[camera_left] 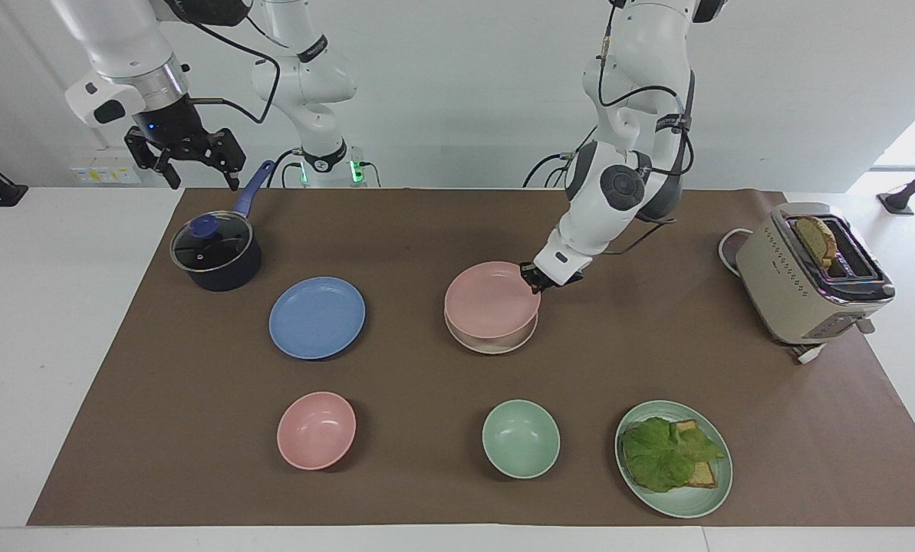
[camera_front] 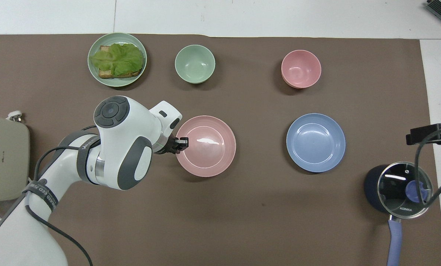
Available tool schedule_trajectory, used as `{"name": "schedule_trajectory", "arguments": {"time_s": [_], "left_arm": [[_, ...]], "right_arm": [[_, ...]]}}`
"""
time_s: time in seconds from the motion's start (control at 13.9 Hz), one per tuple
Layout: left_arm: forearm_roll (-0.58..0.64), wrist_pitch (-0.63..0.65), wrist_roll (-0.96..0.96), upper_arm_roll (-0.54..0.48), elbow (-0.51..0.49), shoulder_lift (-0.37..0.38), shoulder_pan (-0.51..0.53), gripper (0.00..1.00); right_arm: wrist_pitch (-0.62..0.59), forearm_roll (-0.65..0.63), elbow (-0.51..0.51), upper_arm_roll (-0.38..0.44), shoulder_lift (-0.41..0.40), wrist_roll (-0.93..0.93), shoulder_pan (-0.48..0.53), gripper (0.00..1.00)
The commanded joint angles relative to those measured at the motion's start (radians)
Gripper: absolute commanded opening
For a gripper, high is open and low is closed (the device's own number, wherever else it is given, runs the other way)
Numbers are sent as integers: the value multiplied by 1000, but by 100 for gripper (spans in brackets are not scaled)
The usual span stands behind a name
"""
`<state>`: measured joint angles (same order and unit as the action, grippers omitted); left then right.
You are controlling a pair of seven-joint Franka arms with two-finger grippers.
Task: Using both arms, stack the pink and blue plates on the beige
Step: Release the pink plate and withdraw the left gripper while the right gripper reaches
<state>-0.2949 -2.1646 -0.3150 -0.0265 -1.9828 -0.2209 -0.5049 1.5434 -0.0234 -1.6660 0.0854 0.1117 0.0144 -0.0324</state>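
The pink plate (camera_left: 488,295) is being carried by the beige plate (camera_left: 492,344) near the middle of the brown mat (camera_left: 426,383), and only a thin arc of the beige rim is being left uncovered, on the side farther from the robots. The left gripper (camera_left: 538,277) is being kept at the pink plate's rim on the side toward the left arm's end of the table. Whether that rim is being clamped or has been let go cannot be told. In the overhead view the same gripper (camera_front: 181,142) is being shown right at the rim, with the beige plate almost fully hidden under the pink one. The blue plate (camera_left: 317,317) is lying alone on the mat, well apart from the stack, toward the right arm's end. The right gripper (camera_left: 202,175) is being held up in the air with its jaws apart and nothing between them, over the table edge just beside the lidded dark blue saucepan (camera_left: 215,257), where the right arm is waiting. Farther from the robots, a pink bowl (camera_left: 316,430), a green bowl (camera_left: 520,438) and a green plate (camera_left: 714,491) bearing lettuce (camera_left: 660,456) on toast are being lined up. A beige toaster (camera_left: 806,284) with a bread slice (camera_left: 816,239) in it is standing at the left arm's end.
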Motion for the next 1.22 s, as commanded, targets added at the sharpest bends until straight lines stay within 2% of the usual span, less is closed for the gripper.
{"name": "schedule_trajectory", "arguments": {"time_s": [0.0, 0.22, 0.36, 0.5, 0.79, 1.15], "left_arm": [[-15, -26, -6, -15, -13, 8, -18, 100], [-15, -24, -7, -16, -5, 5, -9, 100], [-10, -6, 2, -21, 9, 3, 3, 100], [3, 63, 2, -27, 15, 11, 55, 100], [126, 157, 31, -27, 74, 20, 190, 100], [154, 259, 236, -27, 142, 38, 367, 100]], "right_arm": [[9, -3, -37, -4, 29, 1, 11, 100], [21, -3, -61, -4, 28, -2, 12, 100], [96, -3, -119, -4, 23, 2, 12, 100], [184, -1, -191, -6, 17, 7, 11, 100], [305, 3, -274, -6, -20, -1, 11, 100], [429, 40, -301, -4, -127, -2, 20, 100]]}}
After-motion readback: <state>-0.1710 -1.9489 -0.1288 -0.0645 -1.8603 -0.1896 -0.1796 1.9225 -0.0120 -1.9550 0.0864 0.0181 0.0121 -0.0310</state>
